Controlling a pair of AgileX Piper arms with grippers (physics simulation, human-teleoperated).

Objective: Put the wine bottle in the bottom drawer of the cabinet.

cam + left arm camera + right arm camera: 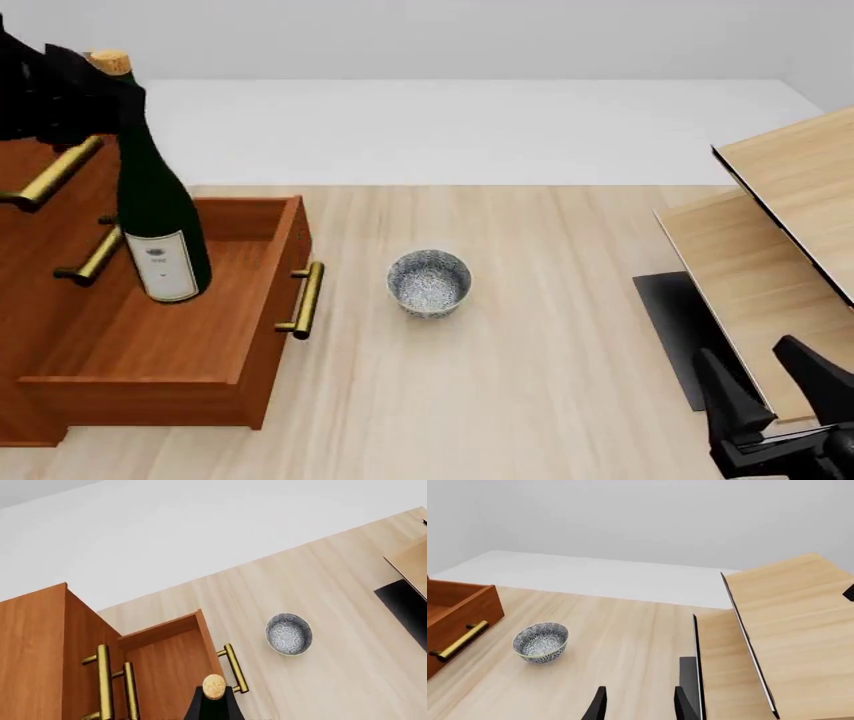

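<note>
The wine bottle [158,215], dark green with a tan cork and a white label, hangs nearly upright over the open bottom drawer [200,385] of the cabinet [34,225]. My left gripper [94,98] is shut on its neck just below the cork. In the left wrist view the wine bottle's cork [213,686] shows above the drawer [167,667] and its brass handle [235,667]. My right gripper [774,385] stands open at the near right, far from the bottle, its fingers [599,706] empty.
A speckled grey-white bowl [430,283] sits on the table just right of the drawer's handle [304,298]. Pale wood furniture with black edges [801,180] rises at the right, beside my right gripper. Two upper brass handles [54,172] stick out beside the bottle.
</note>
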